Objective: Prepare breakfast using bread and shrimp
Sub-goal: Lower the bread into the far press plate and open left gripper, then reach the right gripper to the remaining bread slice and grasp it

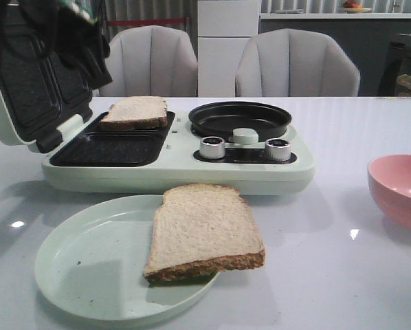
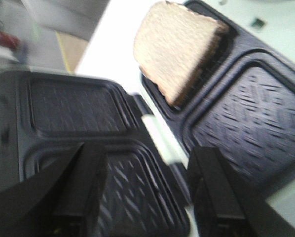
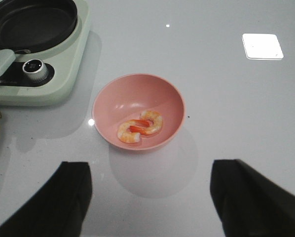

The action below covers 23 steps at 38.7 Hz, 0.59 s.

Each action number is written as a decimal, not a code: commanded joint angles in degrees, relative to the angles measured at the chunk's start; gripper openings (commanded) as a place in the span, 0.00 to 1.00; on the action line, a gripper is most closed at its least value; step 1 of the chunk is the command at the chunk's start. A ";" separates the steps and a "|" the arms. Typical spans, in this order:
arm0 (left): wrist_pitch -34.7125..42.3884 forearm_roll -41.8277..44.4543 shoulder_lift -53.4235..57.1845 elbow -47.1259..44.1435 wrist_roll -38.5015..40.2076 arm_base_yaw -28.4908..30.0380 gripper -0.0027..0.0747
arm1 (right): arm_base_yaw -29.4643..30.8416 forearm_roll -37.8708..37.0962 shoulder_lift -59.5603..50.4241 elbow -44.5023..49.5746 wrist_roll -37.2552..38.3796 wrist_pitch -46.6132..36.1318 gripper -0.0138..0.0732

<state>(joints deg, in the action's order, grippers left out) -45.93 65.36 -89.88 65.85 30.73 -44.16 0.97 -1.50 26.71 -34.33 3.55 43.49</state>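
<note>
One bread slice (image 1: 133, 112) lies on the far sandwich plate of the open breakfast maker (image 1: 178, 172); it also shows in the left wrist view (image 2: 179, 49). The second bread slice (image 1: 204, 232) lies on a pale green plate (image 1: 89, 261), overhanging its right rim. Two shrimp (image 3: 140, 127) lie curled in a pink bowl (image 3: 132, 94). My left gripper (image 2: 147, 192) is open and empty, above the raised lid (image 2: 73, 103) and hinge. My right gripper (image 3: 152, 197) is open and empty, above the table, short of the bowl.
A black frying pan (image 1: 240, 118) sits on the maker's right half, with two silver knobs (image 1: 212, 147) in front of it. The pink bowl (image 1: 401, 192) stands on the right part of the table. Two grey chairs stand behind the table.
</note>
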 commanded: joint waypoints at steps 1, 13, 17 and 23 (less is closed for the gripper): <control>-6.16 -8.45 7.44 1.34 -2.03 -2.96 0.58 | 0.29 -0.13 0.60 -1.95 -0.07 -4.07 0.85; -11.95 -32.36 24.65 -0.27 -2.88 -10.36 0.58 | 0.29 -0.13 0.60 -1.95 -0.07 -4.07 0.85; -11.70 -36.04 29.48 -2.52 -3.78 -13.41 0.58 | 0.29 -0.13 0.60 -1.95 -0.07 -4.02 0.85; -11.32 -39.55 36.65 -7.47 -3.78 -19.02 0.58 | 0.29 -0.13 0.60 -1.95 -0.07 -4.43 0.85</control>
<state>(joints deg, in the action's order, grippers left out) -59.19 26.25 -57.16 59.09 27.08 -60.36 0.97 -1.50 26.71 -34.33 3.55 43.49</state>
